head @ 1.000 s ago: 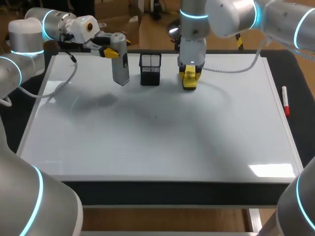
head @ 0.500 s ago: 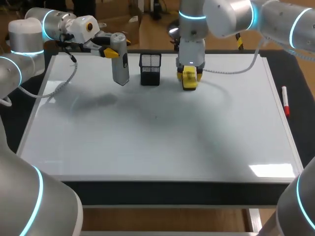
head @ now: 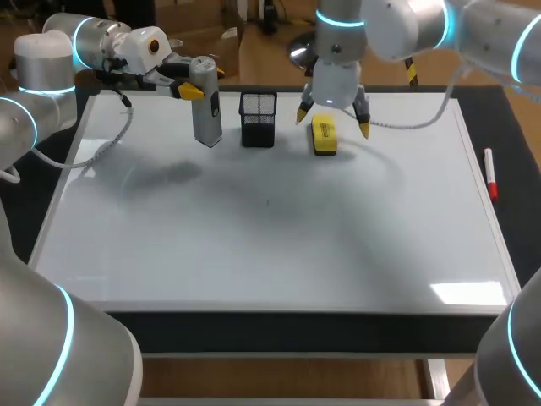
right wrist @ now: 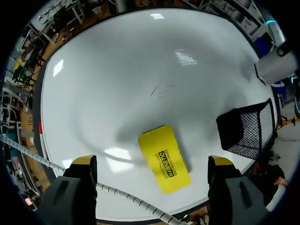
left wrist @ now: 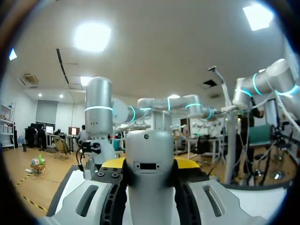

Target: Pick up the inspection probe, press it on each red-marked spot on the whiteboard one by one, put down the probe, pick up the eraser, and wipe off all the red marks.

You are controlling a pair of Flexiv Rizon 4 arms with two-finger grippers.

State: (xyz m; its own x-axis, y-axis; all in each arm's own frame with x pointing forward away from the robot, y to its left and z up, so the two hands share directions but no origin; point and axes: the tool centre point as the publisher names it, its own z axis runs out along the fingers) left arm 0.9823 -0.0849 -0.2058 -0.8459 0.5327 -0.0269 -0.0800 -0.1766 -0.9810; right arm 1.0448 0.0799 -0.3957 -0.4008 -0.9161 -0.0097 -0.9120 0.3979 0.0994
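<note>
In the head view, our left gripper (head: 193, 90) sits in the upper left of the frame, pinching the grey inspection probe (head: 207, 114), which hangs upright with its lower end just over the far edge of the whiteboard (head: 270, 245). A black mesh cup (head: 258, 118) stands just to the right of it. Right of the cup, at upper centre, the yellow eraser (head: 325, 139) lies flat on the board, and our right gripper (head: 333, 122) hovers above it with its fingers spread wide, one tip to either side and neither touching. A red marker (head: 489, 173) lies along the board's right edge, and we can make out no red marks on the white surface. In the left wrist view, the probe fills the gap between our fingers, clamped from both sides near its top end. In the right wrist view, the eraser lies on the board between and beneath the parted fingers (right wrist: 83, 161), at a slant to them, with the mesh cup close beside one finger. We judge the eraser to be light and stiff in its body, likely to slide on the slick board if one finger meets it first. So we would grip it across its narrow width, at mid-length, with both fingers closing evenly.
</note>
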